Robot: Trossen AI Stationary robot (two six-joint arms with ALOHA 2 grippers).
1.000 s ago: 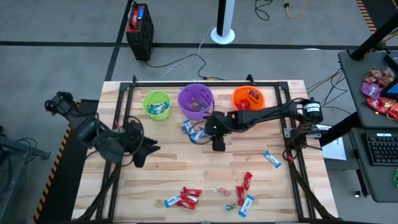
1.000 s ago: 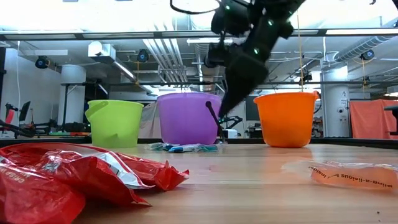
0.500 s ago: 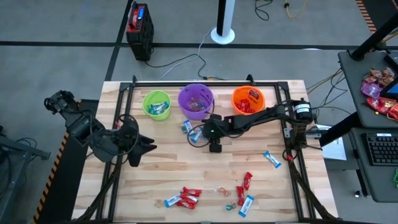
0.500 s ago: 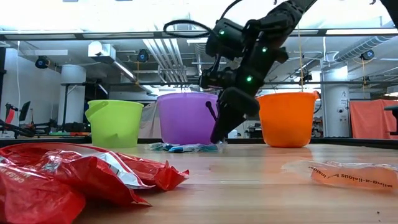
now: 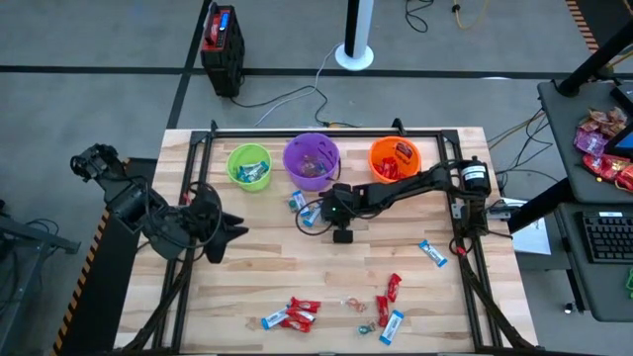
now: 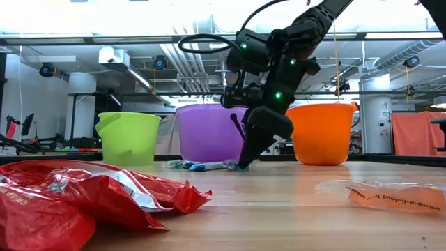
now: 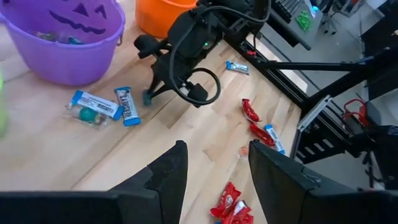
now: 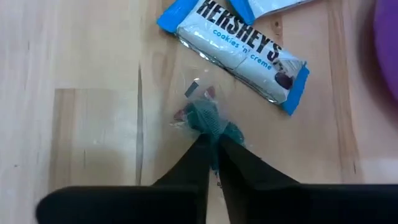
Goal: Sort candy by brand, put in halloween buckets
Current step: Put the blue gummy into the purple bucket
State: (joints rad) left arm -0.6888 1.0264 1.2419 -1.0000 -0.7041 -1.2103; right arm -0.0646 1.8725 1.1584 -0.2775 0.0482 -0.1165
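Three halloween buckets stand along the table's far edge: lime green point(image 5: 249, 166), purple point(image 5: 313, 158) and orange point(image 5: 394, 158). In front of the purple one lie a blue-and-white Hershey's bar point(image 8: 239, 46) and a small green candy point(image 8: 208, 121) in clear wrap. My right gripper point(image 8: 212, 152) is down on the table there point(image 6: 242, 164), shut on the green candy. More red and blue-and-white candy lies near the front edge point(image 5: 292, 314) point(image 5: 388, 297) and at the right point(image 5: 432, 254). My left gripper point(image 7: 214, 180) waits open over the table's left side point(image 5: 232, 229). My right gripper pinches the small green candy's near end point(image 8: 211, 134) between its two fingertips. The fingers slant down at it from the table's right side. The candy lies on the wood, its clear twisted wrapper end point(image 8: 196, 90) sticking out beyond the fingers.
A black rail frame point(image 5: 326, 132) borders the table. In the low view a heap of red candy bags point(image 6: 83, 202) and a clear orange wrapper point(image 6: 390, 195) lie close to the camera. Bare wood stretches across the table's middle point(image 5: 297, 262).
My right gripper has come down to the table toward the candies in front of the purple bucket, its arm dropping lower. Its fingertips now rest at the small green candy.
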